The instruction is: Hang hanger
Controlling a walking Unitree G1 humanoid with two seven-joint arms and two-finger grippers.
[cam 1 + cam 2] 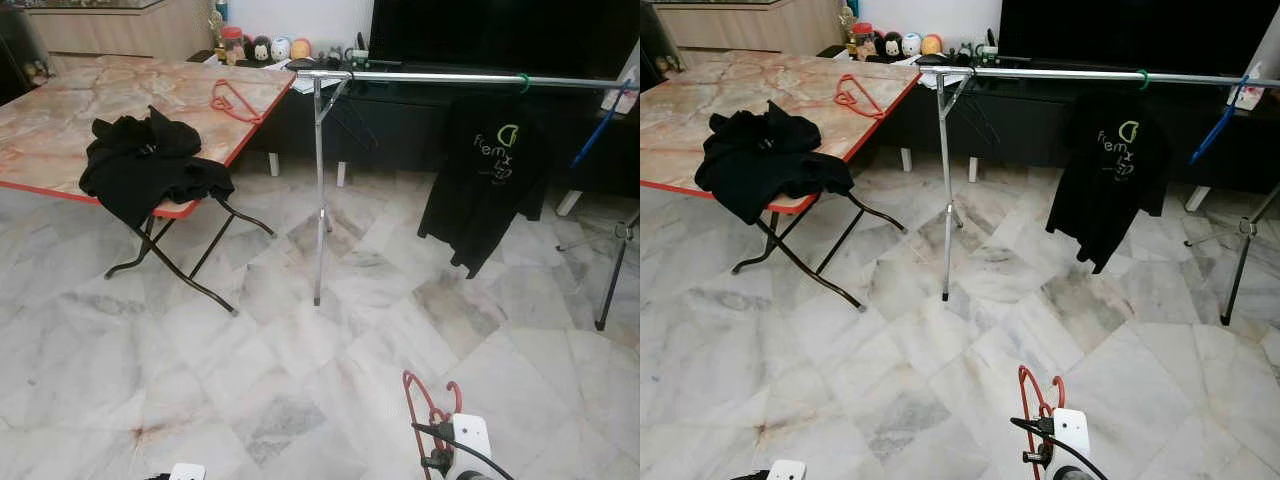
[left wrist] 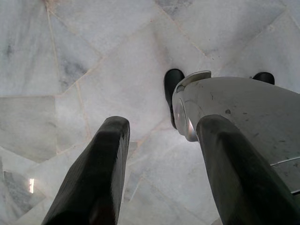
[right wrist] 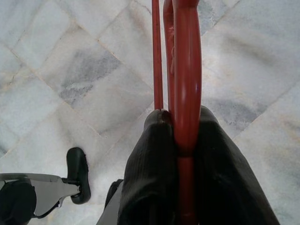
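We see our right arm held low at the bottom edge of the head views, its white wrist housing and a black cable in the foreground. The right pincer (image 3: 180, 140) is clamped on a red hanger (image 3: 186, 84), its two black fingers pressed against the plastic from both sides, with marble floor (image 1: 250, 330) beneath. From the head, that hanger rises above the wrist, a corner uppermost, well short of the clothes rail (image 1: 450, 77).

Our left arm hangs at our side. The left pincer (image 2: 164, 140) points straight down at the floor with its fingers spread apart and nothing between them; beside it we make out our own silver leg and black feet.

Ahead stands the rail, a chrome bar on thin uprights. A black T-shirt (image 1: 487, 180) with a green logo hangs from it on a green hook, and a thin dark hanger dangles near the left upright. A blue hanger hangs at the far right. To the left, a folding bench (image 1: 60, 120) with a marble-pattern top and red edge carries a heap of black clothes (image 1: 145, 162) drooping over its near edge, and a second red hanger (image 1: 233, 101) lying flat farther back. The small things along the far wall include toy figures and a red-lidded jar.
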